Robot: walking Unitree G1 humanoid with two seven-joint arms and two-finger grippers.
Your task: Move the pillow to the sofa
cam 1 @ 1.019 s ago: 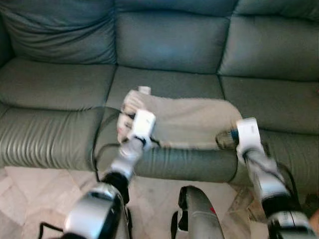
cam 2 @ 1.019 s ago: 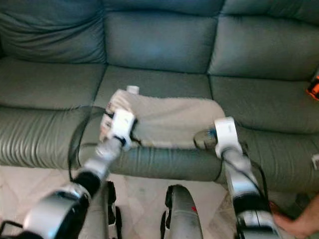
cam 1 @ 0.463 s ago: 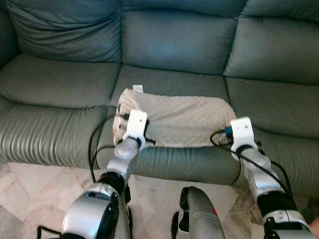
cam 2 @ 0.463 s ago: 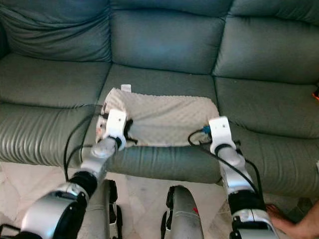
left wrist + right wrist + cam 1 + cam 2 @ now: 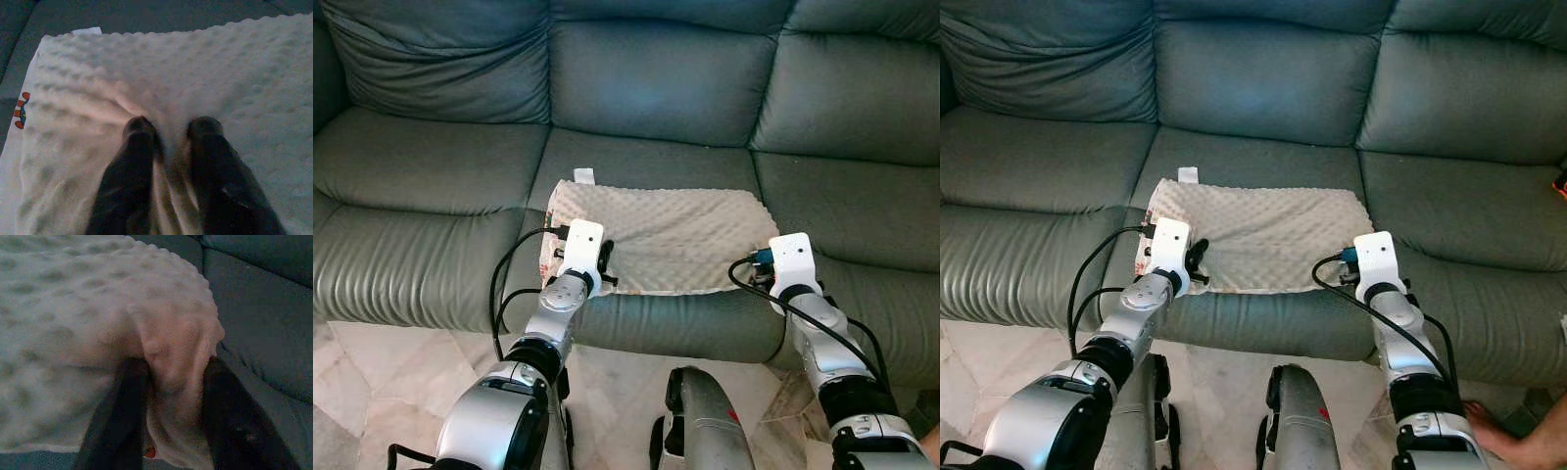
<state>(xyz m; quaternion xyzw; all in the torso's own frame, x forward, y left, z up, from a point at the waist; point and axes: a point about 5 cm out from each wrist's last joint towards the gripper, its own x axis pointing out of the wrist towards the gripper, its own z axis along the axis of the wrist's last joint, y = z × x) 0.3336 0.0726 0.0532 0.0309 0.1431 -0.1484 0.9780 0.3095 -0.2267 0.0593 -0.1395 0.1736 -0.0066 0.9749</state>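
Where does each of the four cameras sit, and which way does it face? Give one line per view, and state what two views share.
Left eye, on the head: faces down at the sofa, pillow and both silver arms.
Right eye, beside it: same scene, plus a person's foot at the lower right.
Left wrist: looks along the left pincer pinching a pillow fold.
Right wrist: looks along the right pincer straddling a pillow corner.
Both wrist views share the pillow.

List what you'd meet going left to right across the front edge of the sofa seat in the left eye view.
Ribbed left seat cushion → black cable loop → left gripper on the pillow's corner → beige dimpled pillow → right gripper at the pillow's other corner → right seat cushion.
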